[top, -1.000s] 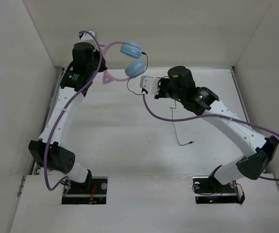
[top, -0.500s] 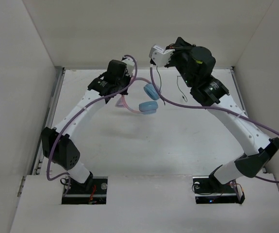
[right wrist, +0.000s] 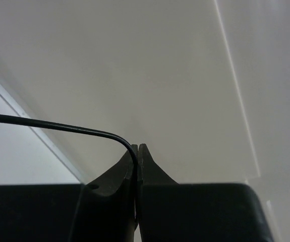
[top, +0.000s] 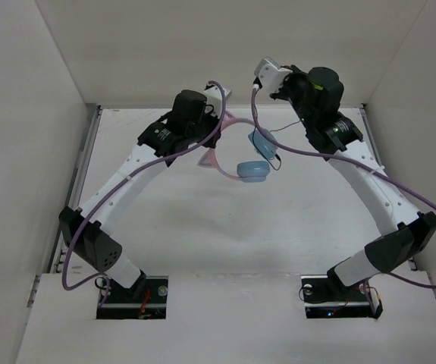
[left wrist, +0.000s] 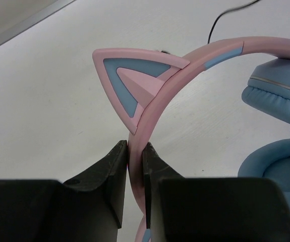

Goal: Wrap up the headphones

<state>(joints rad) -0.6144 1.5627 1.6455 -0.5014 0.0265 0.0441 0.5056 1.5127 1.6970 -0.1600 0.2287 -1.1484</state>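
The headphones (top: 252,171) hang in the air above the middle of the table, with light blue ear cups and a pink cat-ear headband (top: 211,159). My left gripper (top: 221,121) is shut on the headband; in the left wrist view the jaws (left wrist: 135,148) pinch the pink band just below a cat ear (left wrist: 129,80), with both ear cups (left wrist: 281,96) at the right. My right gripper (top: 265,85) is raised near the back wall and shut on the thin black cable (right wrist: 59,126), which runs leftward out of its closed tips (right wrist: 137,147). The cable (top: 286,130) leads back to the ear cups.
Thick purple arm cables (top: 157,155) loop along both arms. White walls enclose the table (top: 202,227) at the left, back and right. The right wrist view faces the back wall.
My left gripper has carried the headphones to the right, toward the right arm. My right gripper has risen and moved toward the back wall and slightly right, with the cable in it.
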